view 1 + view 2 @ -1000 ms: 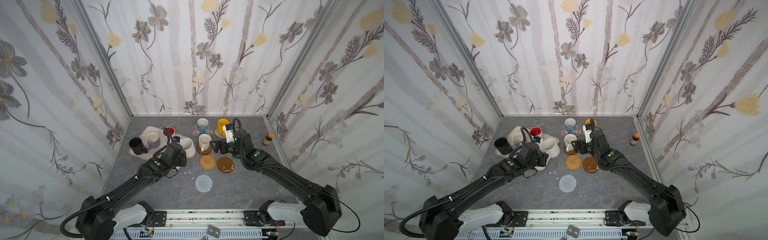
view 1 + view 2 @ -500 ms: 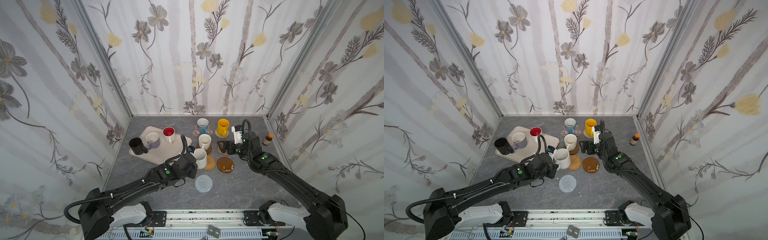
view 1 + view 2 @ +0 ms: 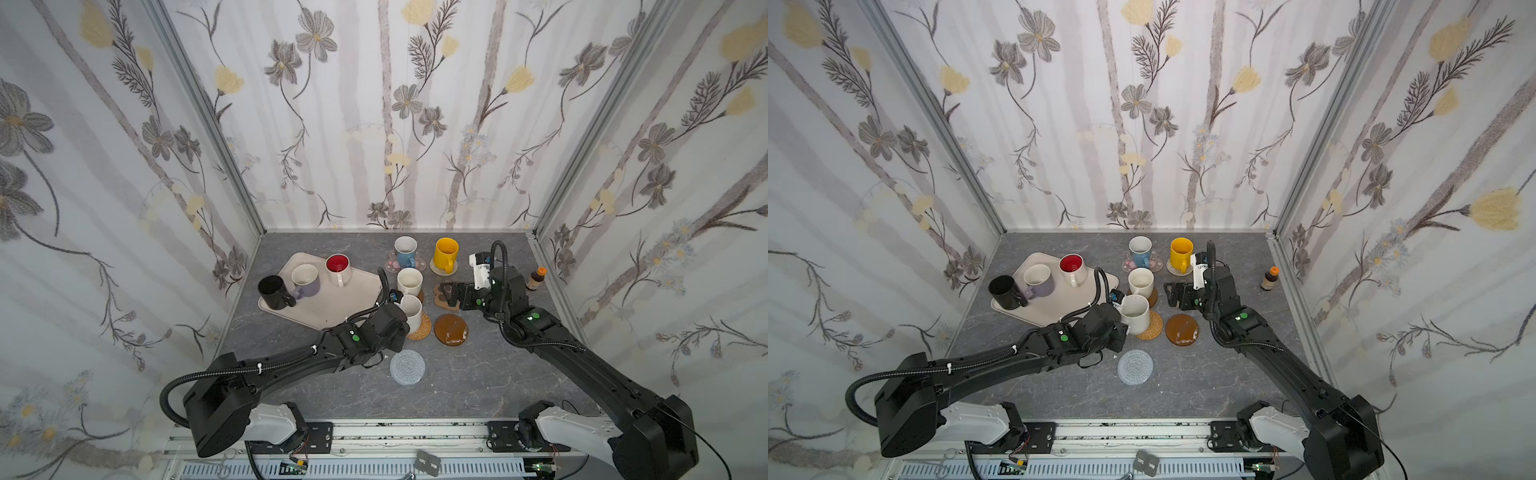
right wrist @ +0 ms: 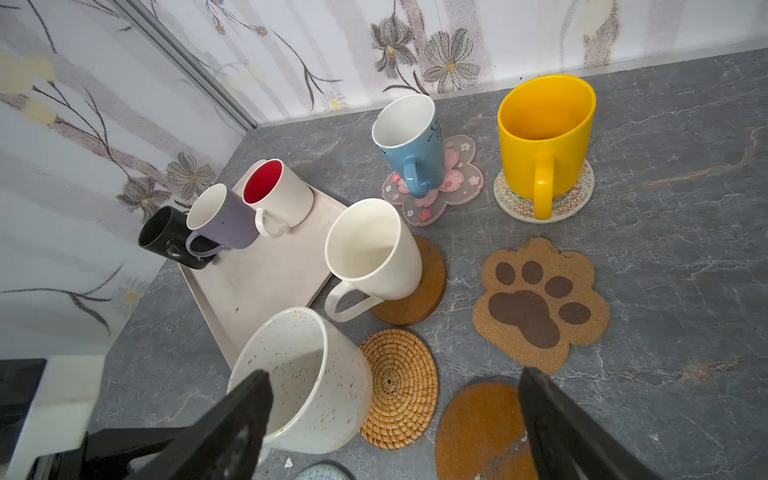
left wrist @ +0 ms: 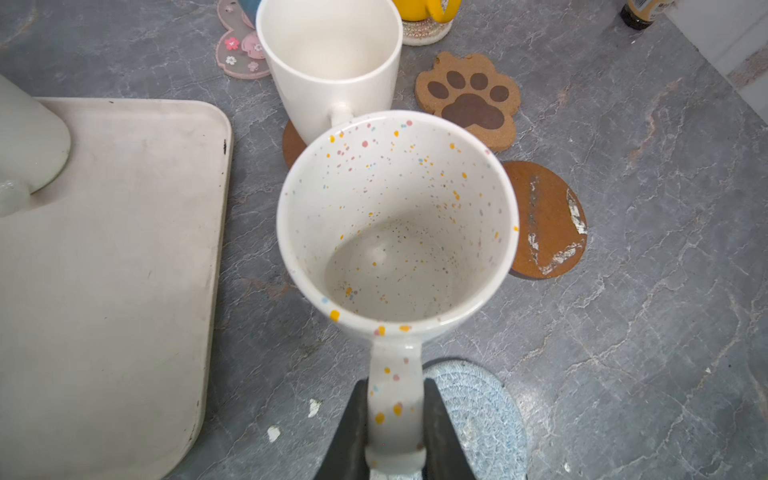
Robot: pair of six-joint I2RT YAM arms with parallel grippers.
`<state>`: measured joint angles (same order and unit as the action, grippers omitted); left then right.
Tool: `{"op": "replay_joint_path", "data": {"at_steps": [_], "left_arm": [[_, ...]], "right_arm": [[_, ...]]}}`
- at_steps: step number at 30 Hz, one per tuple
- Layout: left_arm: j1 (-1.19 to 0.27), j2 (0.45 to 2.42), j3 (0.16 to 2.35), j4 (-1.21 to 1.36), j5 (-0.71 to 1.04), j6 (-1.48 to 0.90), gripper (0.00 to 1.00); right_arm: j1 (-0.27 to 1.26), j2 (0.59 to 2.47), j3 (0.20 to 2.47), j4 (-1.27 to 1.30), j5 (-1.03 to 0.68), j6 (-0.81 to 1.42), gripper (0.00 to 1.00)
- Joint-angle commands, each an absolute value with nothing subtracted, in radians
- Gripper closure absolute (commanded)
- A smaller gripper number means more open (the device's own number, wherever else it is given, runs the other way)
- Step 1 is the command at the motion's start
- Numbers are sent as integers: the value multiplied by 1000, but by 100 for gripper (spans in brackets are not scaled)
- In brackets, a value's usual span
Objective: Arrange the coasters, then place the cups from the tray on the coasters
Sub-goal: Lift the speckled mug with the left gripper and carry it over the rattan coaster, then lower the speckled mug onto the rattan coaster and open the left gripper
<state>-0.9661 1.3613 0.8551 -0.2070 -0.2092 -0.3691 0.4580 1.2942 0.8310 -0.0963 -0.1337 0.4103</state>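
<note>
Left fingers (image 5: 348, 440): clenched on the handle of the speckled white mug (image 5: 395, 232).
Right fingers (image 4: 243, 415): spread wide, grasping nothing; the paw coaster (image 4: 540, 299) lies just ahead of them.
Left wrist view alone: the held mug's bare, speckled inside; here the mug hides the rattan coaster.
Right wrist view alone: the rattan coaster (image 4: 399, 388) is mostly uncovered and the held mug overlaps its edge; I cannot tell whether the mug rests on it.
Both top views: the grey woven coaster (image 3: 408, 367) shows whole on the bench (image 3: 478, 382), just beside the left fingers; a small brown bottle (image 3: 535, 278) stands outside the right fingers.
Mugs: seven.
Coasters: seven.
Tray (image 3: 357, 297): beyond the left fingers, away from the right ones; it holds three mugs: black mug (image 3: 272, 291), lavender mug (image 3: 306, 280), red-inside mug (image 3: 337, 266).
Mugs on coasters, past both sets of fingers: light blue mug (image 3: 405, 249) on the pink blossom coaster (image 4: 461, 178), yellow mug (image 3: 445, 251) on the white woven coaster (image 4: 519, 208), plain white mug (image 3: 409, 281) on a wooden disc (image 4: 428, 286).
Bare: a scuffed wooden disc (image 3: 451, 329) near the right fingers.
</note>
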Motion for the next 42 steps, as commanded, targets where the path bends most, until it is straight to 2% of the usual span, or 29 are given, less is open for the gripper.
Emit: {"op": "replay_joint_path", "data": {"at_steps": [1,12,27,29,32,33,38,42], "left_arm": [[-965,1390,874,-73,-217,-356,100],[-965,1487,901,-30,-233,-331,100],[-965,1508,822,39,-237,-359,100],[-966,1501,813,41,-226,-360,94],[-974,1494,808,42,-215,-359,75],[-973,1492,808,41,-215,-357,71],[-978,1491,813,40,-208,-368,54],[-978,1484,815,37,-213,-377,46]], "right_arm": [[451,1287,826,-81,-153,400,7],[428,1283,813,-86,-166,388,7],[417,1273,806,-94,-173,380,7],[416,1269,806,-95,-173,381,7],[416,1269,806,-94,-176,380,7],[416,1269,806,-94,-176,380,7],[416,1276,806,-94,-176,383,7],[416,1272,806,-99,-175,382,8]]}}
